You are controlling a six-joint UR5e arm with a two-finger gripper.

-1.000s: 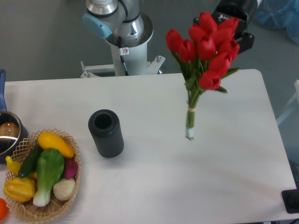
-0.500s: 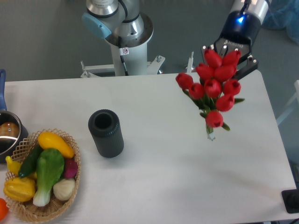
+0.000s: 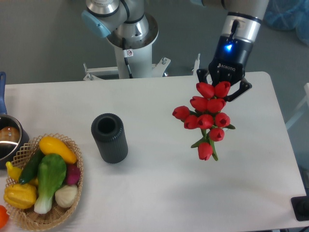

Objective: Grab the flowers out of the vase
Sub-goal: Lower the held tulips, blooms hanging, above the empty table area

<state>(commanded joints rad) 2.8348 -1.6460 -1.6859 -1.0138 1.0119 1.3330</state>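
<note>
Over the right half of the table (image 3: 145,188), the flowers (image 3: 205,118) hang in the air directly beneath the gripper (image 3: 223,92), well clear of the vase (image 3: 109,137), which stands upright and empty-mouthed off to the left with bare tabletop between them. The bunch lies almost end-on to the camera: the red buds crowd toward the lens and spread downward in the picture from the claw, so the long axis seems to run roughly along the line of sight, and only a scrap of green leaf shows near the lowest bud. Whatever comes next turns on that: the bunch sits just below and in front of the claw, its stems pointing away from the viewer. The two dark fingers splay to either side of the topmost buds, but where they meet the flowers is covered by the blooms, so whether they pinch stems or heads cannot be made out; since the bunch is off the table with nothing else bearing it, I judge the claw closed on it. The stems and their tip are hidden behind the buds. At the left edge a basket (image 3: 72,203) of vegetables and a pot (image 3: 7,140) are partly cut off.
</note>
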